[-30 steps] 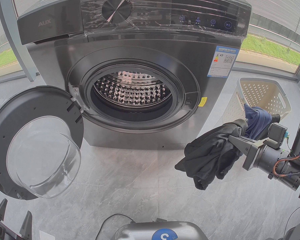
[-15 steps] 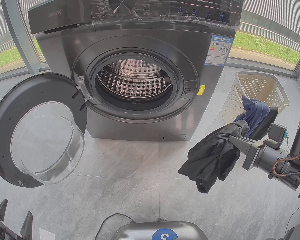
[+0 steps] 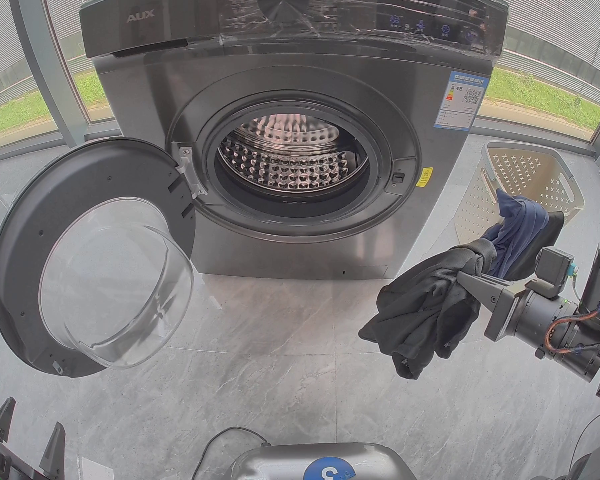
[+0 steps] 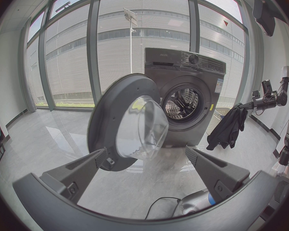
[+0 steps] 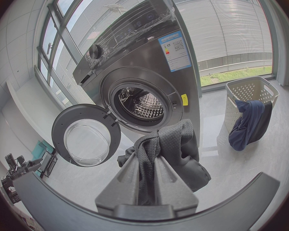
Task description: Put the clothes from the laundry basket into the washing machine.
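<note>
Right hand point(image 3: 469, 275) clamping black garment point(image 3: 420, 308) in air, left hand point(image 4: 146, 152) spread wide, washing machine point(image 3: 300, 68) door point(image 3: 67, 188) open

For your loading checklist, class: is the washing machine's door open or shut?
Open. The door is swung wide on its hinge, clear of the washing machine, and the bare metal drum shows through the opening.

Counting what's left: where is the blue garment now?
In the head view, the blue garment hangs over the near rim of the laundry basket, right of the washing machine.
</note>
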{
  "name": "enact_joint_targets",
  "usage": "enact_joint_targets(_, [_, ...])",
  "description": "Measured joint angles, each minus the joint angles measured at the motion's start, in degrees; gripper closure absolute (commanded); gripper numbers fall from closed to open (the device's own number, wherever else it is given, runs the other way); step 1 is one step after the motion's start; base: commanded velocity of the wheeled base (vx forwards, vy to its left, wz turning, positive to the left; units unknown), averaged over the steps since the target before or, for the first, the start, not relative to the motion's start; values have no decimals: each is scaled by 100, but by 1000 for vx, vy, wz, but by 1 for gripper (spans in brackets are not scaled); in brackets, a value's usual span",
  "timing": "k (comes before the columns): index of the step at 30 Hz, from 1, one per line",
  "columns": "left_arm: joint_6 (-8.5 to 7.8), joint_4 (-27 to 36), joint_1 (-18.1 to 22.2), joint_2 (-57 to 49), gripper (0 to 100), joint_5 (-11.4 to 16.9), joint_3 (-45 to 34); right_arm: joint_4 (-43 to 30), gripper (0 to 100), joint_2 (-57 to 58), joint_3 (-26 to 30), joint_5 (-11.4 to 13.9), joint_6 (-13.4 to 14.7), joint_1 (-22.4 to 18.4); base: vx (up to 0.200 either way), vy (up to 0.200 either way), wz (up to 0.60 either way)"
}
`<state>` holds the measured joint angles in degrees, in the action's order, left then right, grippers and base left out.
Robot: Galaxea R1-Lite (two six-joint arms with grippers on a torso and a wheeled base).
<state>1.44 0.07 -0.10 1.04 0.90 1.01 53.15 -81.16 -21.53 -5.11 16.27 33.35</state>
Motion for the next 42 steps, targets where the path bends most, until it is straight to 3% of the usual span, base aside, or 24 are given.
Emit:
enact_joint_targets(14, [-7,0,-4,0,0,-1,0,5,100,-52,4,0,20,5,0,0,0])
enact_joint_targets(20, [-2,2,0,0,0,-4,0,11,100,-76,6,2,23,13,0,-200,0])
enact_joint_targets(42, [-49,-12,0,0,0,-35,0,115,100,-141,-90,-11,28,243,0,0,0])
